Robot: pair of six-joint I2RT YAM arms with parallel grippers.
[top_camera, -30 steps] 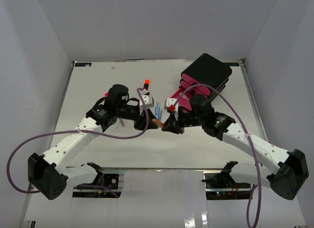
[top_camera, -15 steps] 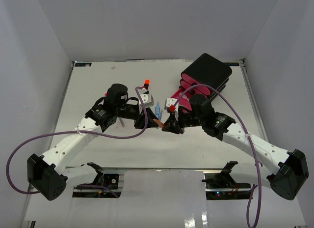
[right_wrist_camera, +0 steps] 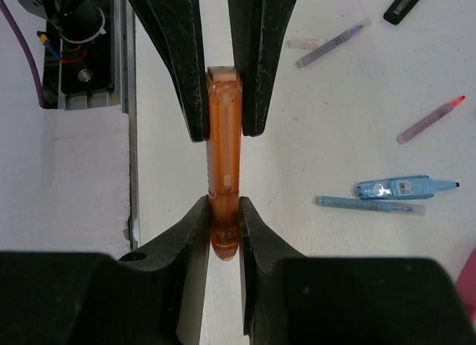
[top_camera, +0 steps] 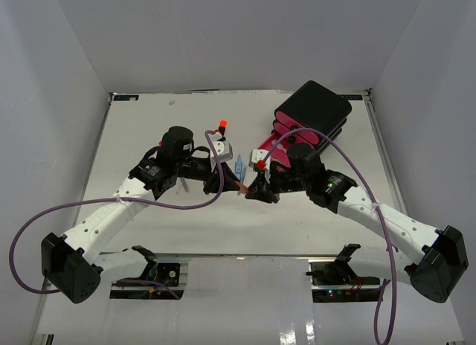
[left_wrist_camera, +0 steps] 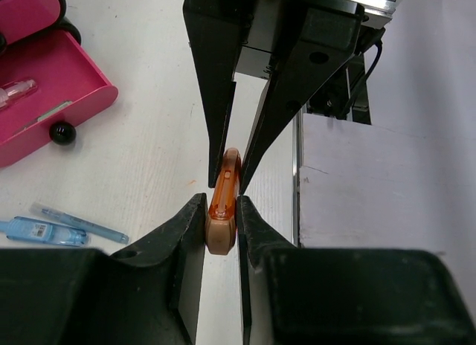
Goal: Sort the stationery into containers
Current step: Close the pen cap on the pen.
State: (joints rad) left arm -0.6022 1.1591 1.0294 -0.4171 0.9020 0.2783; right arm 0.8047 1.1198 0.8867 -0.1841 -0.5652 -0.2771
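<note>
Well, on the left, the left arm (top_camera: 111, 211) reaches in from the near edge toward the middle of the surface (top_camera: 149, 114). The left jaws are pinched on one end of an orange pen (top_camera: 239, 187), with a pad pressed against it on either side, as the left wrist view shows plainly. The pen lies level between the two arms. It hangs well above the surface.

Behind it lie a stubby blue pen (right_wrist_camera: 401, 187) and a thin blue pen (right_wrist_camera: 368, 205), side by side and nearly touching. A pink pen (right_wrist_camera: 431, 120) and a purple pen (right_wrist_camera: 331, 42) lie loose farther off, each apart from the rest. An orange-capped highlighter (top_camera: 222, 126) sits toward the back.

The right jaws come in from the other side and are clamped on the orange pen's opposite end, so both pairs grip it at once with their tips almost meeting. The right arm (top_camera: 372, 211) runs back to the near right corner.

At the far right stands the black box (top_camera: 316, 107) of pink drawers. One drawer (left_wrist_camera: 52, 100) is pulled out, and a pale pink pen (left_wrist_camera: 15, 92) lies inside it.
</note>
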